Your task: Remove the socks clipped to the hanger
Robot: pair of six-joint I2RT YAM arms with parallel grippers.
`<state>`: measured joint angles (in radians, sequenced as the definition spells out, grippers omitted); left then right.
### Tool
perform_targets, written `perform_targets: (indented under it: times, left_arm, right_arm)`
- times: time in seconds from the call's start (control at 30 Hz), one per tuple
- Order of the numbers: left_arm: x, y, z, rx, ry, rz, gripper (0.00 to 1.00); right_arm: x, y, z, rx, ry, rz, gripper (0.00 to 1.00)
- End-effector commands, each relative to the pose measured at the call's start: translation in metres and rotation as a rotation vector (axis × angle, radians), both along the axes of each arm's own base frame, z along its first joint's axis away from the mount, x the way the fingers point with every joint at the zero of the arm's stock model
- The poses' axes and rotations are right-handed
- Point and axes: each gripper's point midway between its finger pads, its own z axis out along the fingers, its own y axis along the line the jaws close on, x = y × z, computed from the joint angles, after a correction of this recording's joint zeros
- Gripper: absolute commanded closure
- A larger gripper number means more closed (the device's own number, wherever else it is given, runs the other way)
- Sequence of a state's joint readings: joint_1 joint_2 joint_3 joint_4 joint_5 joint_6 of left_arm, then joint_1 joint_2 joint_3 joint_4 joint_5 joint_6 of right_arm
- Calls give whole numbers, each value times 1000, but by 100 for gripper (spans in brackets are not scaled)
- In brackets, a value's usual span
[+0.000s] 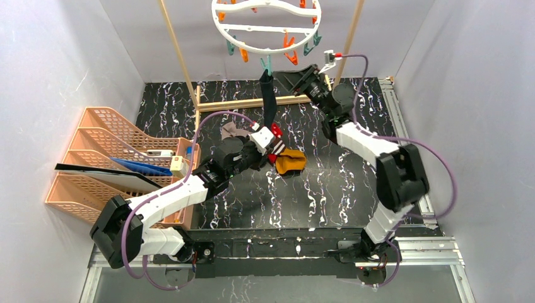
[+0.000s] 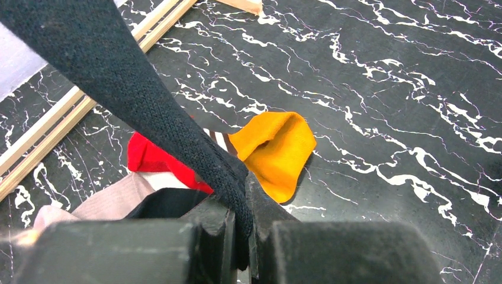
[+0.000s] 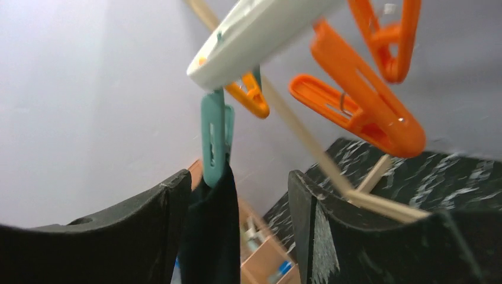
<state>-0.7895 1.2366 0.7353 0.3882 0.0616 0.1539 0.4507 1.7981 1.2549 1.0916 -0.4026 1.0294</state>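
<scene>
Socks lie heaped on the bench. One black sock hangs clipped at the hanger's six o'clock, left fingers gripping it, right fingers open.

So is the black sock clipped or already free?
Clipped: the teal clothespin on the hanger grips the top of the black sock, which runs taut down into the shut left gripper.

Black sock in teal clothespin, between parted fingers
</scene>
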Motion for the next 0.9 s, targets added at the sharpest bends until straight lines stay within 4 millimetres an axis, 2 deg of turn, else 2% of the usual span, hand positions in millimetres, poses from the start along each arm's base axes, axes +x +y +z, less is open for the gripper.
perform_targets:
  times: [0.0, 0.1, 0.27, 0.53, 0.73, 0.87]
  left_arm:
    - [-5, -6, 2, 16, 5, -29, 100]
    - [-4, -6, 4, 15, -2, -30, 100]
    - [-5, -6, 4, 21, -3, -27, 100]
    - [-2, -3, 8, 16, -20, -2, 100]
    - [-4, -3, 8, 18, -21, -1, 100]
    - [-5, -3, 8, 20, -24, -2, 100]
  right_arm:
    - [-2, -49, 44, -109, -123, -394, 32]
    - [-7, -62, 48, -151, -127, -499, 31]
    - [-2, -66, 51, -273, -80, -650, 32]
    - [-4, -50, 65, -508, -64, -895, 31]
    - [-4, -37, 69, -601, -66, -947, 29]
    - [-7, -28, 80, -634, -85, -974, 28]
